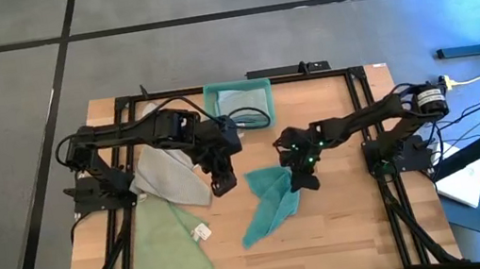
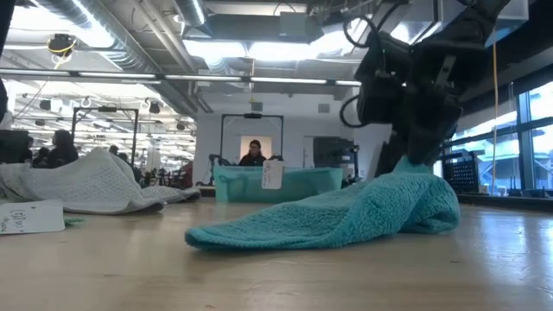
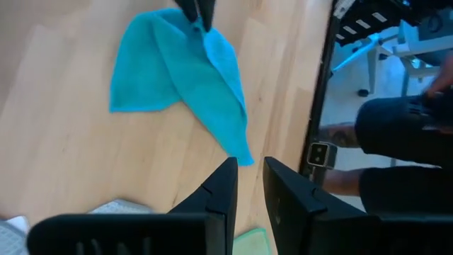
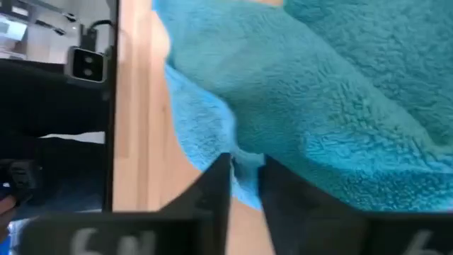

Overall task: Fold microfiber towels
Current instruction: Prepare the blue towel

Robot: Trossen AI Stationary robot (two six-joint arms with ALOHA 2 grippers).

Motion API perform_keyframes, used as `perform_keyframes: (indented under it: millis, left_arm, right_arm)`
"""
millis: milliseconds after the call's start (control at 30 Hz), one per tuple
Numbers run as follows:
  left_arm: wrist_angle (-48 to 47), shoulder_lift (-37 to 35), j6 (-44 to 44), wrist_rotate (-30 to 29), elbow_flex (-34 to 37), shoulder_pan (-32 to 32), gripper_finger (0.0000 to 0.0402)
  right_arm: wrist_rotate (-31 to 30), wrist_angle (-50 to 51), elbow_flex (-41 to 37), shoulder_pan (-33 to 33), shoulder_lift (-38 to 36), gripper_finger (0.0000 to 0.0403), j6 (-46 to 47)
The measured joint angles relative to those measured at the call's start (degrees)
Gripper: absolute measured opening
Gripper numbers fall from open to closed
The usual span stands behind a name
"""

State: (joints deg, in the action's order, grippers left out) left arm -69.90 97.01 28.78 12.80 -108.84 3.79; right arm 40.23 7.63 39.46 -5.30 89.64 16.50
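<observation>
Nearest item: teal towel (image 2: 346,216), lying rumpled on the counter (image 1: 349,223) mid-way, its far end bunched up under my right tool (image 1: 302,180).
Right tool: from its wrist view I see the fingers drawn narrow and pinching a fold of the teal pile; I judge it holds that towel's raised end.
Left tool (image 1: 222,183): hangs just beside the grey towel (image 1: 170,175), fingers nearly together with nothing between them.
Other towels: pale green towel (image 1: 167,250) spread at the near left corner, small white tag at its edge.
Handling: I judge the cloth light, limp and grippy; it will sag, so take it by corners or hems.
Surface: pale wood, smooth.
Bin: teal bin (image 1: 239,102) at the far edge.
Room: open workshop, strip lights, a person seated beyond.
</observation>
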Motion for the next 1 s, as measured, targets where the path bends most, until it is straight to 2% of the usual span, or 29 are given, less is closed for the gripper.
perform_keyframes:
  millis: [100,400,633,767,900,1000]
  left_arm:
    - [0.0,0.0,-0.2,-0.9,0.0,0.0,0.0060]
    - [0.0,0.0,-0.5,-1.3,0.0,0.0,0.0060]
    - [0.0,0.0,-1.8,-1.3,0.0,0.0,0.0060]
    - [0.0,0.0,-3.4,-1.7,0.0,-0.3,0.0060]
    - [0.3,0.0,-4.9,-2.3,0.0,-1.2,0.0060]
    - [0.8,0.0,-5.4,-2.3,0.0,-2.2,0.0060]
  right_arm:
    - [2.2,0.2,0.0,0.0,-1.5,0.0012,-0.2]
    - [6.4,0.7,1.4,-0.1,-7.8,0.0006,4.9]
    - [2.5,2.0,10.6,-0.2,-18.0,0.0003,6.7]
    - [-2.8,9.9,17.4,-0.2,-21.6,0.0002,0.8]
    - [-3.9,21.9,21.8,-0.2,-21.0,0.0002,-5.6]
    - [-3.3,23.8,22.3,-0.2,-20.7,0.0002,-6.3]
